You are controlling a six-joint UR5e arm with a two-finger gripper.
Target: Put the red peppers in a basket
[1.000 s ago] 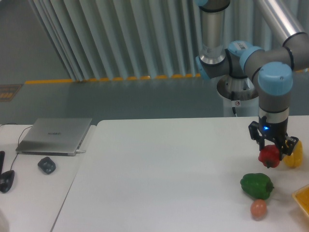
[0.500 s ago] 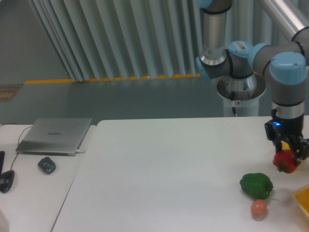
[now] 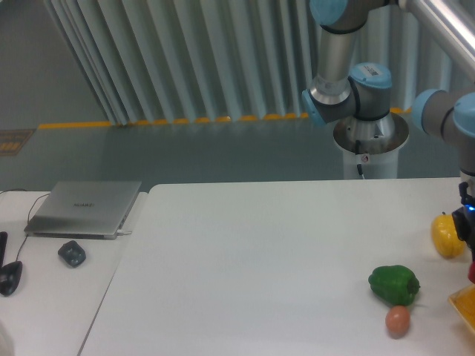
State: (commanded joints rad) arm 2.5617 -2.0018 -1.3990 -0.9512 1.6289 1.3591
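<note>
I'm carrying red pepper [image 3: 472,272] right past yellow pepper [image 3: 447,236], nearing basket [image 3: 462,302]; claw [image 3: 470,256] mostly off-frame, can't tell grip.

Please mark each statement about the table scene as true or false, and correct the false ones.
1. The green pepper lies on the white table. True.
2. The yellow pepper sits inside the basket. False: it rests on the table, above the basket corner and apart from it.
3. The small orange-pink egg-shaped item is just below the green pepper. True.
4. The laptop is open. False: its lid is closed.
5. The red pepper lies beside the laptop. False: only a red sliver shows at the right edge, under the gripper, above the basket corner.
</note>
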